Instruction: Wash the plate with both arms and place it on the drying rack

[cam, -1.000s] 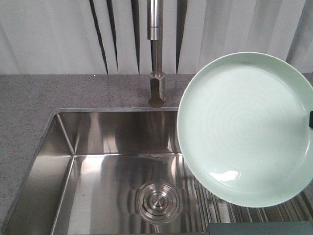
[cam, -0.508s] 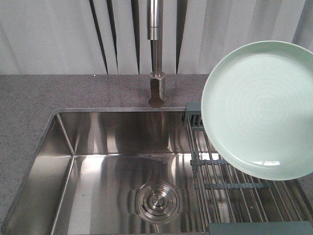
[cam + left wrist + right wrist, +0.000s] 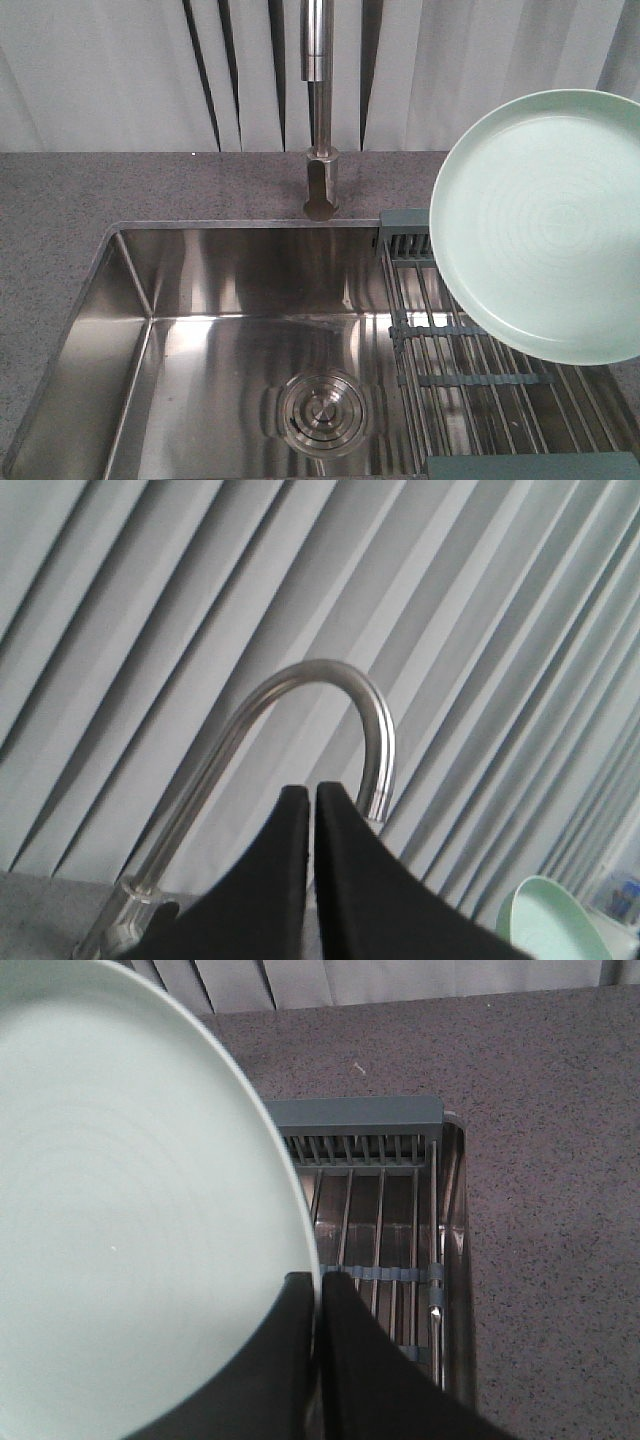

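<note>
The pale mint-green plate hangs tilted in the air above the drying rack at the right end of the sink. My right gripper is shut on the plate at its rim, one finger on the face and one behind it. The steel rods of the drying rack lie below the plate's edge. In the left wrist view my left gripper is shut and empty, raised in front of the curved faucet; the plate's edge shows at lower right. Neither gripper appears in the front view.
A steel sink with a round drain fills the counter's middle. The faucet stands behind it. Grey speckled countertop surrounds the sink, and pleated curtains hang at the back.
The plate has moved right and up off the sink, uncovering the drying rack beneath it; in the last half second it shifted slightly further right.
</note>
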Motion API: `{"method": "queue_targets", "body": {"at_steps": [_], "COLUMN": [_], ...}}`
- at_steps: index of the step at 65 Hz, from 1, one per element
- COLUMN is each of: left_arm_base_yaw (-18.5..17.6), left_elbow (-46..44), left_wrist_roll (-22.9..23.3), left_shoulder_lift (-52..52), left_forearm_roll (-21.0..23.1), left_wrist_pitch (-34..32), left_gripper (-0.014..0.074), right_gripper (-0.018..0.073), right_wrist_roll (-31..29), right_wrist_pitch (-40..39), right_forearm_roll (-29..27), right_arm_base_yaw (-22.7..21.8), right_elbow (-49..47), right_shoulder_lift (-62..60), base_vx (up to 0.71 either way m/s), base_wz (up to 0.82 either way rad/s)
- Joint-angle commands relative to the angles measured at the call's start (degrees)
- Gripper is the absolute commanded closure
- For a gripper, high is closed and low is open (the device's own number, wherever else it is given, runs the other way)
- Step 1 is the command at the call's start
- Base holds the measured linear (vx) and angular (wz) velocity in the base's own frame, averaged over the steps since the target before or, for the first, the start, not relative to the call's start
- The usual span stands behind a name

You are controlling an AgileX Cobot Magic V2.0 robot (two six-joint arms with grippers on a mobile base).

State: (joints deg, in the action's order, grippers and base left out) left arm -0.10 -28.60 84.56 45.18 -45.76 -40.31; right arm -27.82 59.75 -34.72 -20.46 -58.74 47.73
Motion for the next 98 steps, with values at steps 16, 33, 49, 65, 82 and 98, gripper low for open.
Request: {"method": "queue_targets", "body": {"at_steps": [16,33,49,65,82,98], "left_arm_base_yaw": [-0.4,-0.5,-4.3,-8.8,-10.1,-10.8], "left_elbow": [-17.1,-31.6,-44.8,-58.1,-71.0,-77.8], "left_wrist_roll": [10.1,18.0,23.2,25.3,35.0,36.7], "left_shoulder_lift": [24.7,40.1,52.3,63.7,73.9,78.9], "left_forearm_roll": [-15.1,-22.9,-26.2,-26.6,-32.6,-34.1], "left_wrist_pitch": [-15.0,-16.2,-17.4,-16.5,-16.1,-15.7], "left_gripper": [0.0389,0.0167,0.0151,0.0151,0.0151,0.0151], "right_gripper": [0.0566,0.0566,0.0566,0.0566,0.0566,0.0566], "right_wrist_roll": [-0.1,-0.1,-0.1,-0.1,-0.1,-0.1], "right_wrist_pitch": [-3.3,-3.2,-3.3,-3.3,-3.3,-3.3], "right_forearm_roll": [-2.0,-2.2,-2.2,-2.2,-2.2,-2.2], "right_arm_base_yaw": [-0.3,-0.3,-0.3,-0.3,-0.3,-0.3], "right_elbow": [-1.7,-1.7,-1.7,-1.7,-1.7,-1.7], "right_shoulder_lift": [-0.3,-0.3,-0.3,-0.3,-0.3,-0.3], "base_vx": [0.0,0.0,0.0,0.0,0.0,0.0], "base_wz": [0.0,0.0,0.0,0.0,0.0,0.0]}}
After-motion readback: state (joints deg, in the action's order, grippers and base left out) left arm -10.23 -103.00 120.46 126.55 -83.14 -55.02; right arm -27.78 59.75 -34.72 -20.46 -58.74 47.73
